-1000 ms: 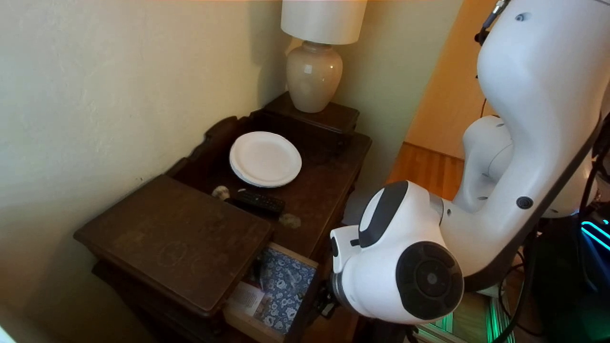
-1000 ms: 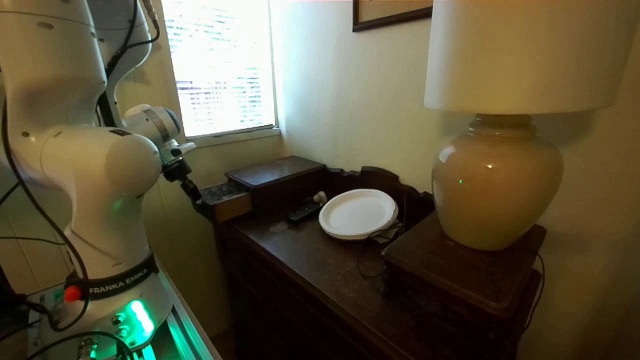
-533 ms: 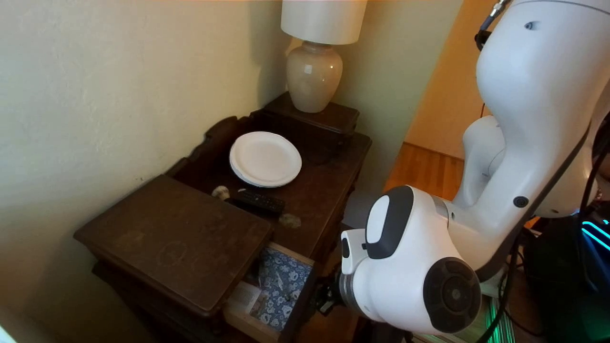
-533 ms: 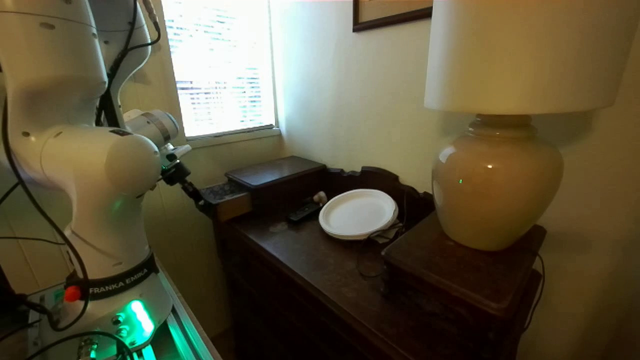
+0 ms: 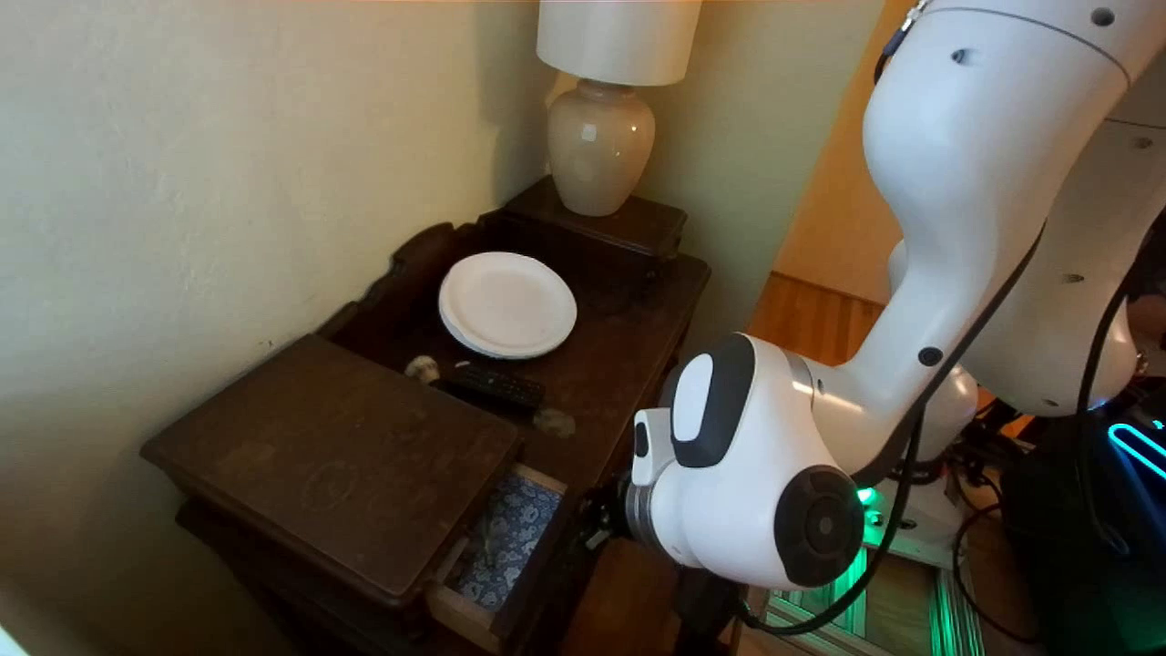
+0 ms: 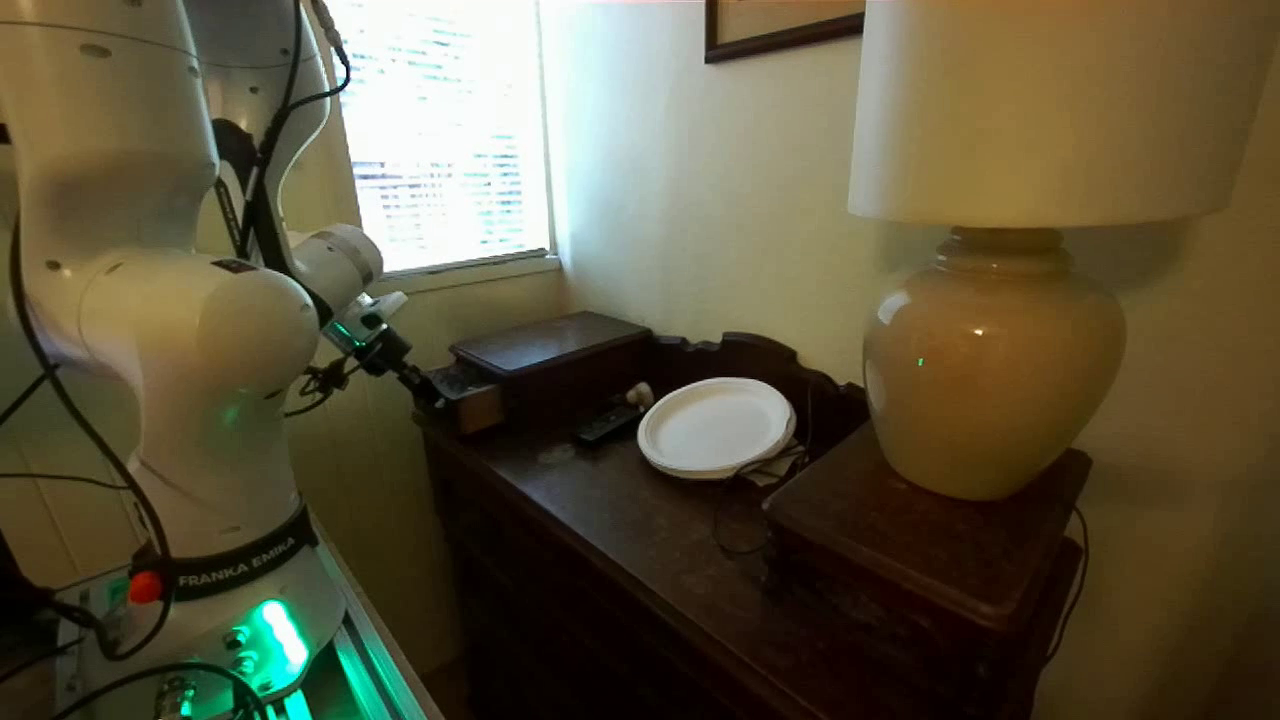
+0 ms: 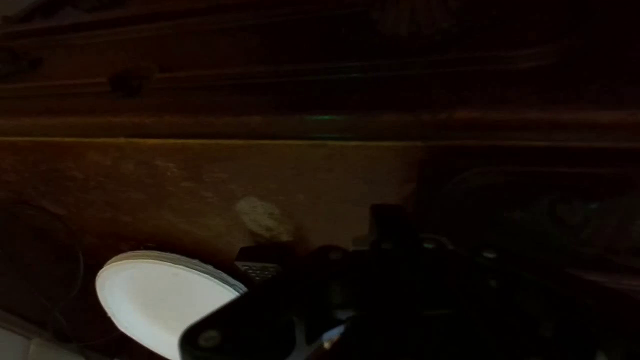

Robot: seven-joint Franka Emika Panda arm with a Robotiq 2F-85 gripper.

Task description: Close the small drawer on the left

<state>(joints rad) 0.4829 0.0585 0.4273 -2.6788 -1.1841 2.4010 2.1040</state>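
The small drawer (image 5: 515, 542) is partly open below the raised box at the dresser's end. Its blue floral lining shows in an exterior view. Its tan side wall (image 6: 482, 410) shows in an exterior view. My gripper (image 5: 592, 528) is at the outer face of the drawer front; it also shows against the drawer's front end in an exterior view (image 6: 432, 396). In the dark wrist view the gripper's fingers (image 7: 390, 220) look closed together with nothing between them. The exact contact spot is hidden.
The dark dresser top (image 5: 619, 364) holds a stack of white plates (image 5: 510, 305), a black remote (image 5: 496, 387) and a small pale round object (image 5: 422, 368). A lamp (image 5: 601, 146) stands on the far raised box. The raised box (image 5: 337, 456) overhangs the drawer.
The drawer has slid inward, and less of its lining shows; the pale paper inside is now out of sight. My gripper has moved toward the dresser with it.
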